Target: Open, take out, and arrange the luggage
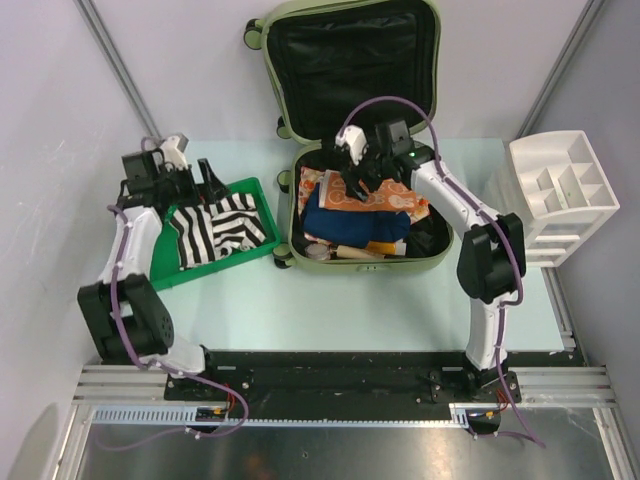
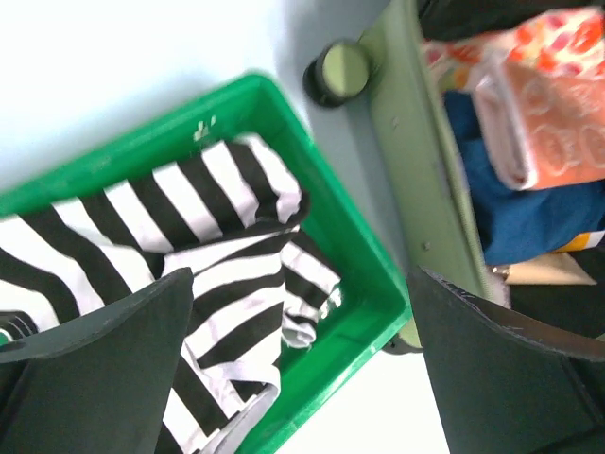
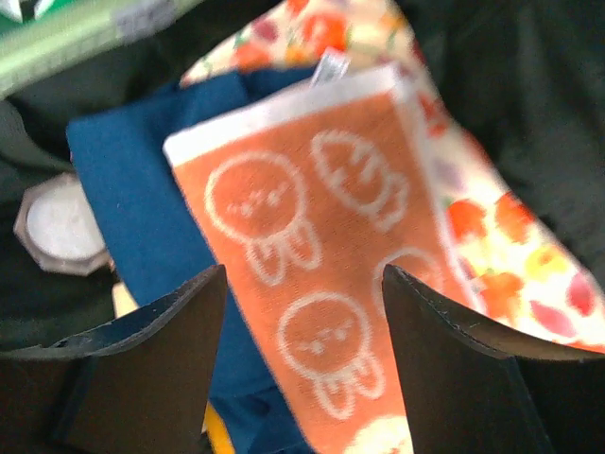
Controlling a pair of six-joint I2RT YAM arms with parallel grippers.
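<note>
The luggage (image 1: 372,266) lies open at the table's far middle, lid back, black lining showing. Its lower shell holds an orange towel (image 3: 312,218) with white figures, a floral cloth (image 3: 492,236) and a blue cloth (image 3: 132,170). My right gripper (image 1: 360,168) hovers open just above the orange towel, a finger on either side of it in the right wrist view (image 3: 302,274). My left gripper (image 1: 198,183) stands wide open above a black-and-white striped garment (image 2: 142,227) that lies in the green tray (image 2: 350,246), left of the luggage wall (image 2: 425,170). Nothing is between either pair of fingers.
A white compartmented organizer (image 1: 560,190) stands at the table's right edge. A small round jar (image 3: 61,222) sits in the luggage beside the blue cloth. A luggage wheel (image 2: 338,71) is close to the tray's corner. Grey walls close in the left and right sides.
</note>
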